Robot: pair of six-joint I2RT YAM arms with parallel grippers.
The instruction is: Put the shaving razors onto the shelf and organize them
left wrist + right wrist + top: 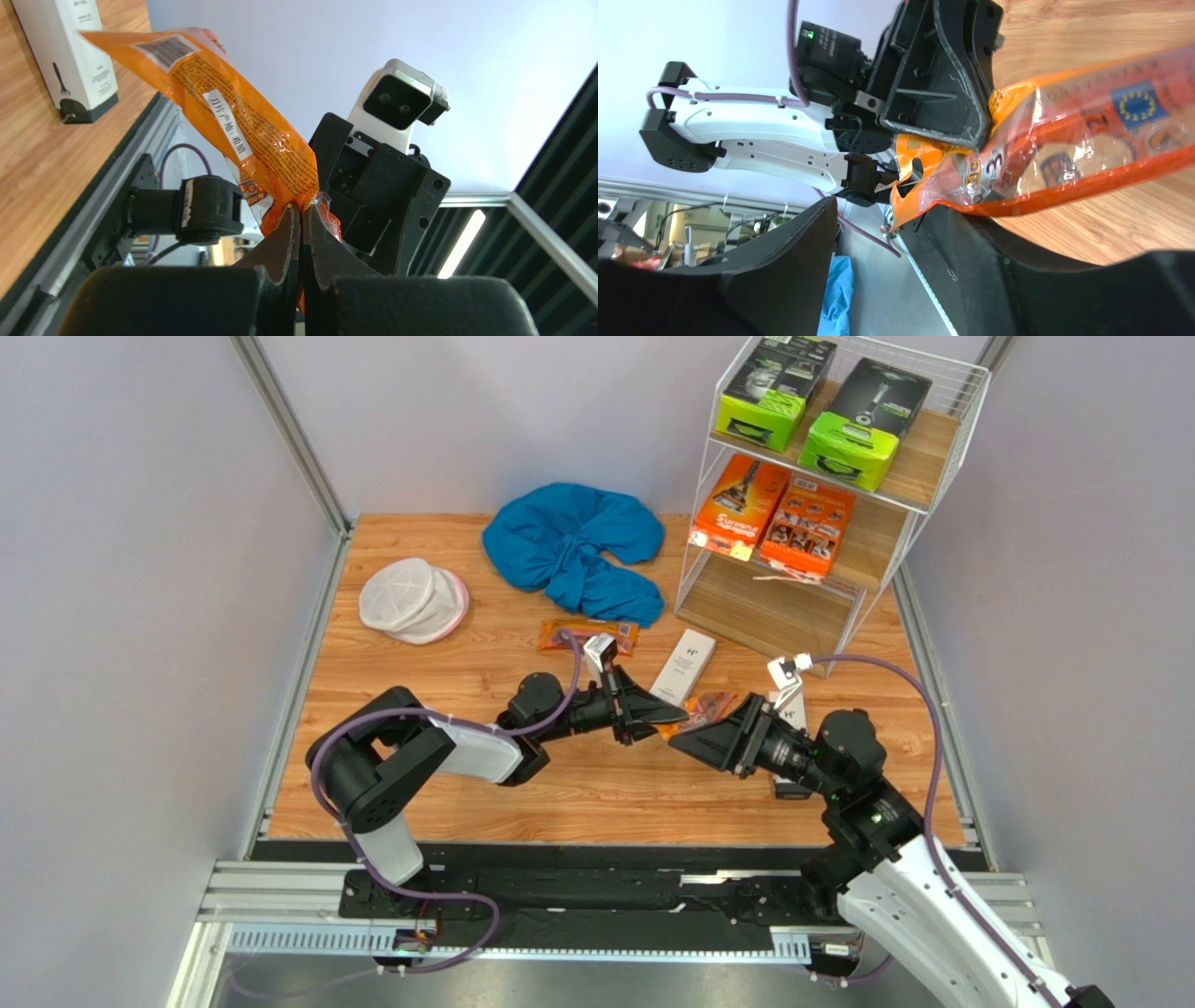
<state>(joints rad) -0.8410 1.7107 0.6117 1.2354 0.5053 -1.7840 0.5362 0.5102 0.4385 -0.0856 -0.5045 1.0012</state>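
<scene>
Lying beside held bag (706, 709), white box (683, 667), cloth (575, 546)

Razor packs on the rack: two lime-green-and-black cardboard boxes (773, 389) (867, 423) and two orange cartons (739, 501) (809, 525). Razor packs off the rack: two slim white boxes (683, 667) and two clear orange-trimmed plastic bags of disposables (589, 634) (706, 709). Rack: one white wire-frame shelf (919, 473) with three light wooden boards. Other items on the wooden surface (421, 756): one crumpled blue cloth (575, 546) and one round white mesh pouch (411, 599). Manipulators: two arms, each with one black claw, the left claw (662, 717) and the right claw (697, 734).
</scene>
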